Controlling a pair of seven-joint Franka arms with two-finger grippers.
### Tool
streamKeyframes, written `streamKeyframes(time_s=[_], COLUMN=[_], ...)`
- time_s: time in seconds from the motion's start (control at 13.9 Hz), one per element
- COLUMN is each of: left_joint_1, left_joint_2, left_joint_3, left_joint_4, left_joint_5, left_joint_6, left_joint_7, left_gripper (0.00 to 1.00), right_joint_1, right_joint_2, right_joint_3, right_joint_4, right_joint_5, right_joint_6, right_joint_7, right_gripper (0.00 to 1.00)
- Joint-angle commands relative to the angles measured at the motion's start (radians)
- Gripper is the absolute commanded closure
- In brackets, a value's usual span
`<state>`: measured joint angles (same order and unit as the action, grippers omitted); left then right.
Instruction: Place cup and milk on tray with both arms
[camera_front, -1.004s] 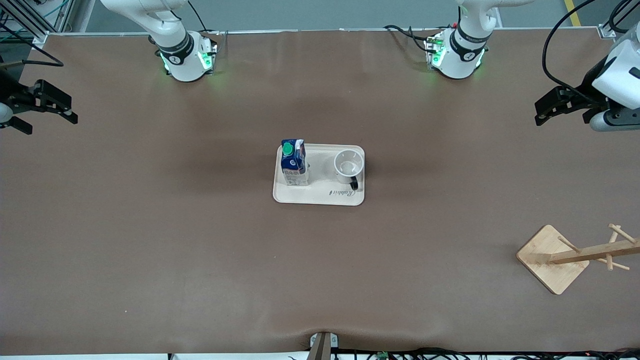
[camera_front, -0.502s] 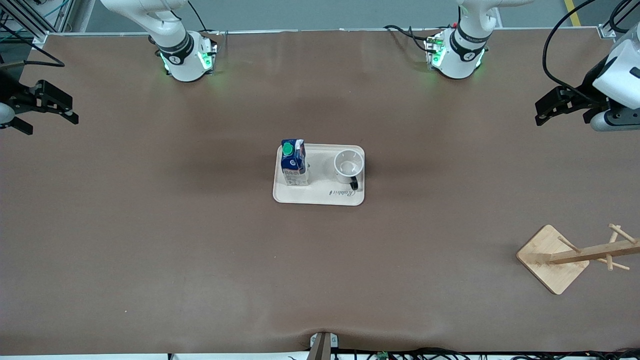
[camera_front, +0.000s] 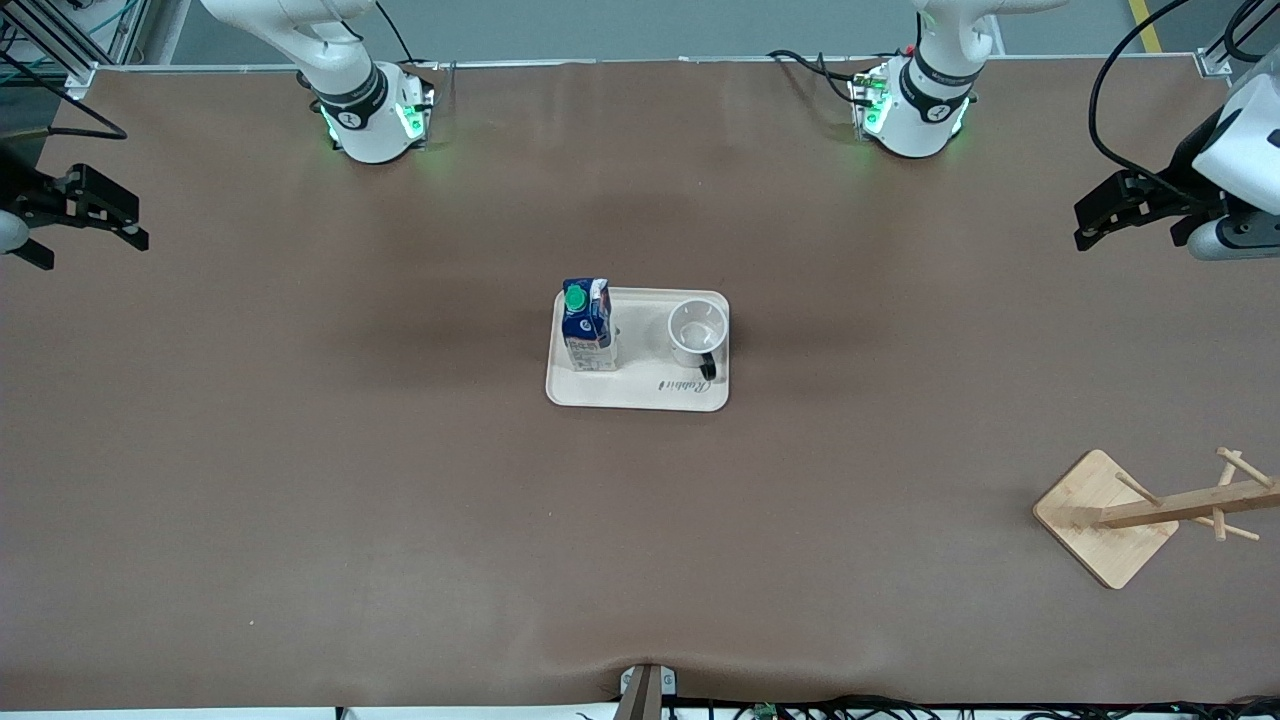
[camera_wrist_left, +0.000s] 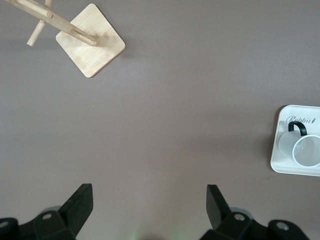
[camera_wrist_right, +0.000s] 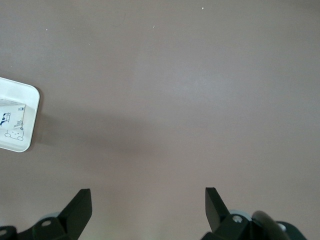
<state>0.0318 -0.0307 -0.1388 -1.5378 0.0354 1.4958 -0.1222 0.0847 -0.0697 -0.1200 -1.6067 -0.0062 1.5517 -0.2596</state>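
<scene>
A big brown table (camera_front: 400, 480) has the tray (camera_front: 637, 392) near its middle, and on the tray the milk (camera_front: 587, 325) stands up straight beside the cup (camera_front: 696, 335), with the milk toward the right arm's end. A wooden rack (camera_front: 1130, 512) sits on the table toward the left arm's end, nearer the front camera than the tray. The left gripper (camera_front: 1105, 213) and the right gripper (camera_front: 95, 215) both hang in the air over the table's two ends, fingers spread wide and holding nothing.
</scene>
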Motion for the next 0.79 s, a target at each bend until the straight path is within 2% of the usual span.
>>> streamKeyframes(time_s=[0.0,0.72], left_joint_1=[0.002,0.000], left_joint_2=[-0.005,-0.005], left_joint_3=[0.004,0.004], left_joint_4=[0.016,0.016], left_joint_5=[-0.015,-0.046], left_joint_6=[-0.011,-0.032], left_joint_7=[0.004,-0.004], left_gripper=[0.00,0.00], right_joint_1=[-0.003,-0.003], right_joint_2=[0.010,0.011], right_joint_3=[0.005,0.005], right_joint_4=[0.016,0.014], right_joint_5=[-0.017,-0.017], right_joint_6=[-0.010,-0.008], right_joint_7=[0.017,0.051], right_gripper=[0.00,0.00])
